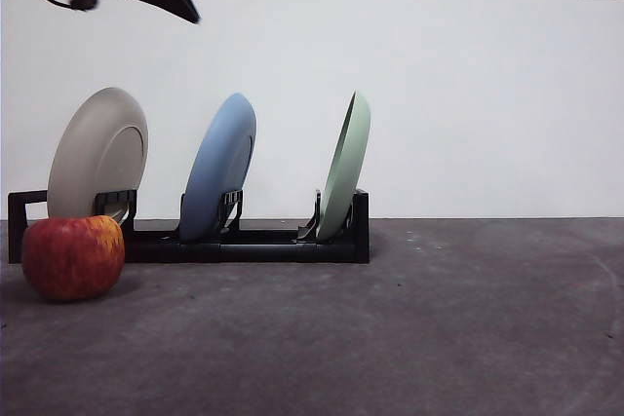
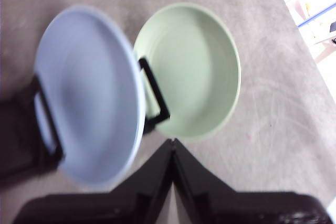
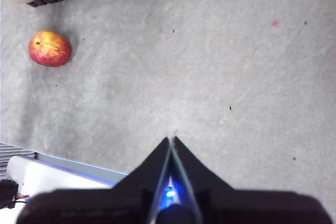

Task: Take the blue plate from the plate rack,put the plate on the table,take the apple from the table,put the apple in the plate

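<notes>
Hovering above the rack (image 1: 244, 244) with jaws pressed together, the left gripper (image 2: 173, 142) should open, then descend squarely onto the blue plate (image 2: 89, 93) rim, avoiding the green plate (image 2: 191, 69).

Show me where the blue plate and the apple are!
blue plate (image 1: 218, 168): front view, middle of its back, standing in the rack.
apple (image 1: 73, 257): front view, middle of its red skin, on the table.

Even, soft light; the left wrist view is blurred, the blue plate (image 2: 89, 95) smeared at its edges.
</notes>
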{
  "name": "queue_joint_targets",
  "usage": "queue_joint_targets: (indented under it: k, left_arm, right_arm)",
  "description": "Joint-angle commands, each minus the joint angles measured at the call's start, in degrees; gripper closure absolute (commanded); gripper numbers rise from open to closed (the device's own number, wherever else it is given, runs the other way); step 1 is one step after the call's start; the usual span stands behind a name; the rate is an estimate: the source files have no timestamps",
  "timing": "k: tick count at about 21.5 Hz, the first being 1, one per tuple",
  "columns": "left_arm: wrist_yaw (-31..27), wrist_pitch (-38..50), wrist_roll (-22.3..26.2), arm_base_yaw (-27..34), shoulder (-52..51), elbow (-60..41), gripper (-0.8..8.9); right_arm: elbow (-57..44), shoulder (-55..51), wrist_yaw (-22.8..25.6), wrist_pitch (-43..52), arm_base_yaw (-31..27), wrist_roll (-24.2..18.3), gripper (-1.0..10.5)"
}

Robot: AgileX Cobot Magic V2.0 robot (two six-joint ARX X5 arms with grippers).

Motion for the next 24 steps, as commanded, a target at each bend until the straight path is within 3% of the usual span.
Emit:
queue_joint_targets:
  k: [1, 8, 20, 23, 24]
  left_arm:
    - [-0.59, -1.03, 0.63, -0.74, 4.79, 5.55, 7.92]
    - [-3.28, -0.96, -0.94, -1.64, 13.84, 11.72, 5.26]
    - [-4.0, 0.37, -0.59, -3.96, 19.21, 11.72, 5.38]
    - [-6.58, 0.87, 0.04, -4.26, 19.28, 11.72, 7.22]
    - [-6.58, 1.01, 0.0, -4.26, 19.28, 11.72, 7.33]
  right_arm:
    - [0.26, -0.07, -0.22, -0.07, 0.09, -0.55, 9.5]
    - [0.26, -0.07, -0.2, -0.76, 0.09, -0.39, 9.5]
    - [0.22, -0.07, 1.18, -1.07, 0.07, -0.55, 9.5]
    - [0.22, -0.07, 1.2, -1.16, 0.07, -0.55, 9.5]
    - [0.22, -0.07, 1.25, -1.18, 0.07, -0.55, 9.5]
